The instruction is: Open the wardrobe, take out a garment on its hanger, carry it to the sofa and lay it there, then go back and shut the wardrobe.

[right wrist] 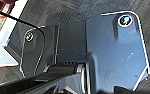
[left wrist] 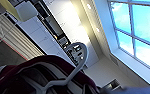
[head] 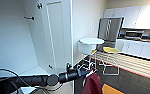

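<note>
A maroon garment hangs from a thin white hanger at the tip of the robot's left arm, low in the head view and just right of centre. The left end effector is closed on the hanger near its hook, and the jacket drapes straight down from it over dark carpet. In the left wrist view the hanger's curved hook rises above the maroon collar, with a ceiling and a bright window beyond.

Just behind and left of the arm stands the open wardrobe, its white interior bare, with a short dark peg on the side wall and a door swung open.

Further right are a round white table and a yellow-seated chair. Beyond them runs a counter with white cabinets above.

The right wrist view looks down at grey carpet; I cannot tell the right end effector's state.
</note>
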Robot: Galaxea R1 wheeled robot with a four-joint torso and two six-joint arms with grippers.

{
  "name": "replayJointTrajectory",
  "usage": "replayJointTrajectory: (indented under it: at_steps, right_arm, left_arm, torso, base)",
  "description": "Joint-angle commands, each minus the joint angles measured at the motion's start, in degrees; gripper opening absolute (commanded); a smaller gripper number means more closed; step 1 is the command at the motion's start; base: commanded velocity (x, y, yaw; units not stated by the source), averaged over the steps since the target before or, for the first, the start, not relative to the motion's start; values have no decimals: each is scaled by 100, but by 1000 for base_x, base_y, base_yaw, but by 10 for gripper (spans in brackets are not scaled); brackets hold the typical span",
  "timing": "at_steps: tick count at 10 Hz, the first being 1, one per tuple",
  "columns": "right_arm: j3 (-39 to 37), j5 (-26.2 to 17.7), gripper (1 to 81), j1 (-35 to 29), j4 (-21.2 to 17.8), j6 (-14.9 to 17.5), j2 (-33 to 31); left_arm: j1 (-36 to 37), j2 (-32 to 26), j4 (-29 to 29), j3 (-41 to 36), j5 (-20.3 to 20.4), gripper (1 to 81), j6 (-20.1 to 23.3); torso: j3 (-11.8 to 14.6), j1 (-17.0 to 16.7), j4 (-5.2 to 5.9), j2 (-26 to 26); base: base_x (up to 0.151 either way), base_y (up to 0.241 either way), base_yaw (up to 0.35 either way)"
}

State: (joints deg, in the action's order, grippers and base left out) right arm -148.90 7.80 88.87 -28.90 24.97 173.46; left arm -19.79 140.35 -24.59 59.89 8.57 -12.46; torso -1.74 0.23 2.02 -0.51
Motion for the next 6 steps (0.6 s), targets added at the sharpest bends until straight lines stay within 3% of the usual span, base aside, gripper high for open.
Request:
replayJointTrajectory:
  at_steps: [1,6]
  right_arm:
    - [55,-376,811,-260,-19,-1,60]
    - [2,-376,811,-260,-19,-1,60]
  left_arm:
    - [963,29,244,-259,286,10,-20]
    - [963,63,244,-302,286,10,-20]
  torso:
    - [0,0,0,0]
    - [0,0,0,0]
  base:
    - [0,0,-171]
    - [0,0,-171]
